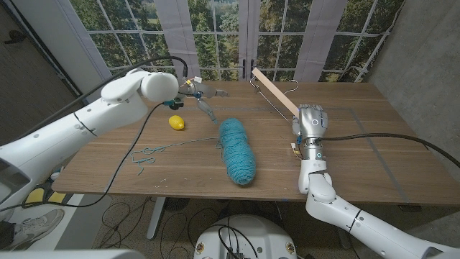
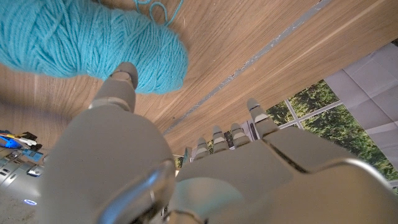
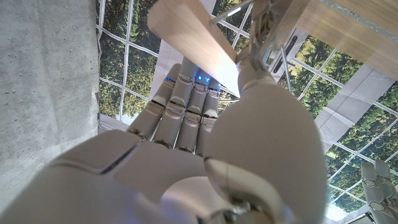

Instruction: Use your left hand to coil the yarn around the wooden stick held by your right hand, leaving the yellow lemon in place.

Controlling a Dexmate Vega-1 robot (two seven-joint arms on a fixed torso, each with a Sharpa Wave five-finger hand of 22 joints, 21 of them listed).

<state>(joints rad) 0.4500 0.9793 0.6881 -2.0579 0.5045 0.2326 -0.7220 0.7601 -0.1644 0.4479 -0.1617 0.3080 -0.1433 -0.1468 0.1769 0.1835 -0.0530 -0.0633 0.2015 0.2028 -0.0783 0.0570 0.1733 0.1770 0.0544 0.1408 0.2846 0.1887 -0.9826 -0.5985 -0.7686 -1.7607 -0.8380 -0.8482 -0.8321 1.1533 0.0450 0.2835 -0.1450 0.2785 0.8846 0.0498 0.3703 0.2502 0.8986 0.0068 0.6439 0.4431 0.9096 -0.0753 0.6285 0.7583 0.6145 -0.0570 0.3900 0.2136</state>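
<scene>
Teal yarn skein (image 1: 236, 150) lies mid-counter (image 1: 359, 144), its loose strand (image 1: 154, 152) trailing toward your left; the yellow lemon (image 1: 176, 122) sits near your left hand (image 1: 195, 91). That hand hovers with fingers apart, empty. Your right hand (image 1: 310, 124) grips the wooden stick (image 1: 273, 92), angled up; the right wrist view shows the fingers (image 3: 180, 106) wrapped around it. No writing is readable.

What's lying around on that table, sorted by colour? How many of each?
Teal: 1, the yarn skein with its loose strand
Yellow: 1, the lemon
Pale wood: 1, the stick, held by the right hand
Total: 3
</scene>
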